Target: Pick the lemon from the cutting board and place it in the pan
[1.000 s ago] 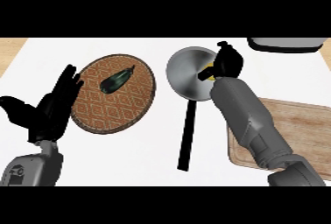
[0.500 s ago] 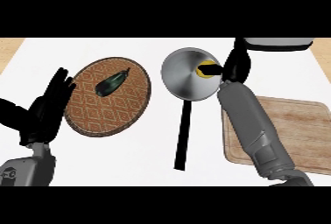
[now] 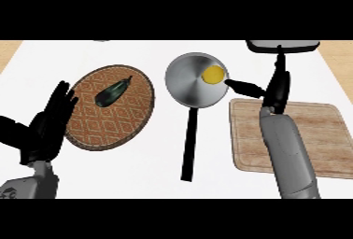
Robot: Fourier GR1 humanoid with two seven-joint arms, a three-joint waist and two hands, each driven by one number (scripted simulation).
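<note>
Grey forearms [image 3: 288,149], black hands [image 3: 43,133]

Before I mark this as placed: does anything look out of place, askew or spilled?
Nothing stands out. The lemon lies inside the pan, near its right rim, and the pan sits flat. The right hand is open beside the pan. The left hand rests open at the left.

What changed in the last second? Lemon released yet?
The right hand let go of the lemon, which now lies in the pan, and drew back to the right, fingers open, toward the cutting board. The left hand, the plate and the dark vegetable on it stayed put.
</note>
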